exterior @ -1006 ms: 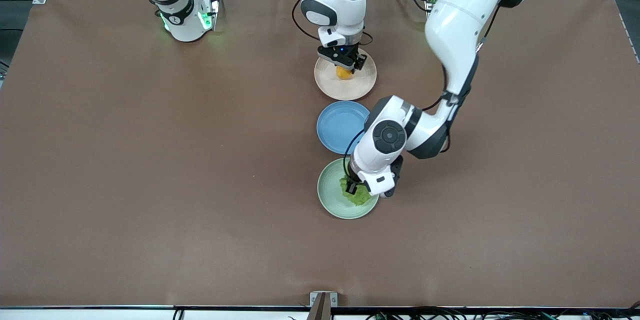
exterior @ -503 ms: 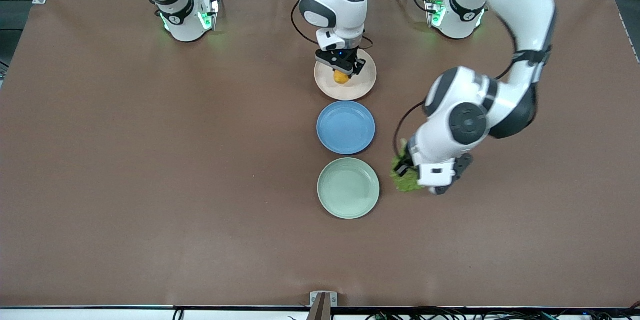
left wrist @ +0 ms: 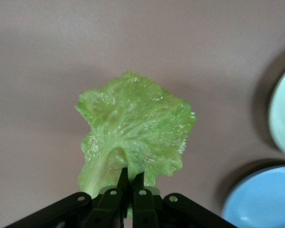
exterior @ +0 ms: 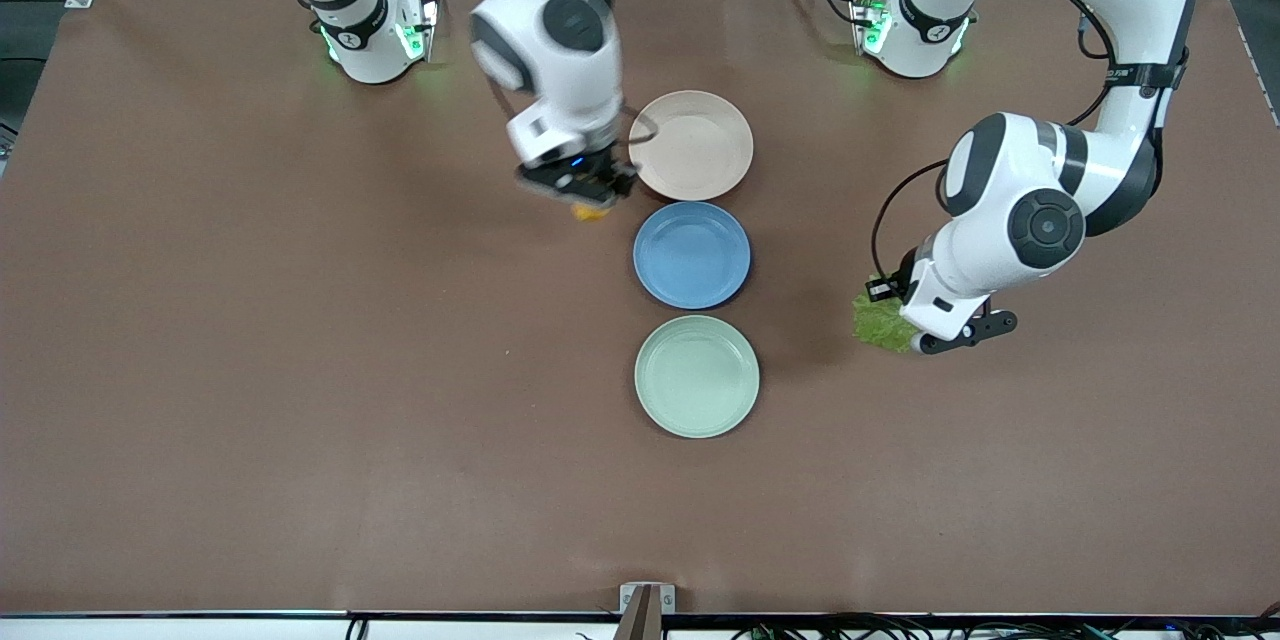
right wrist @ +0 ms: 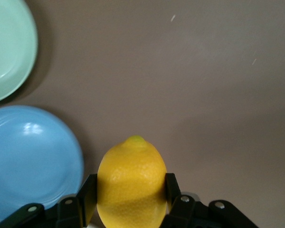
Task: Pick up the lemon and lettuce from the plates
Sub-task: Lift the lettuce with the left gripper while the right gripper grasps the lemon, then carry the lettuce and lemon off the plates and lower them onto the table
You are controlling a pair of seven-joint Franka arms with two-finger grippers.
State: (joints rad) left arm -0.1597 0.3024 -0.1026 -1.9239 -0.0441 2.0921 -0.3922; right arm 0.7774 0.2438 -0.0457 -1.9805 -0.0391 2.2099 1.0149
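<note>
My right gripper [exterior: 585, 195] is shut on the yellow lemon [exterior: 589, 211] and holds it in the air over bare table, beside the beige-pink plate [exterior: 691, 145] and the blue plate. The right wrist view shows the lemon [right wrist: 131, 183] clamped between both fingers. My left gripper [exterior: 900, 315] is shut on the green lettuce leaf [exterior: 880, 322] and holds it over bare table, toward the left arm's end from the mint green plate [exterior: 697, 376]. The left wrist view shows the leaf [left wrist: 133, 137] pinched at its stem. All three plates hold nothing.
A blue plate [exterior: 692, 254] lies between the beige-pink and mint green plates. It shows in the right wrist view [right wrist: 31, 159] and the left wrist view [left wrist: 261, 199]. The brown table [exterior: 300, 370] spreads wide on both sides of the plates.
My right gripper lifted the lemon off the beige-pink plate and carried it toward the right arm's end. My left gripper carried the lettuce farther from the mint green plate toward the left arm's end.
</note>
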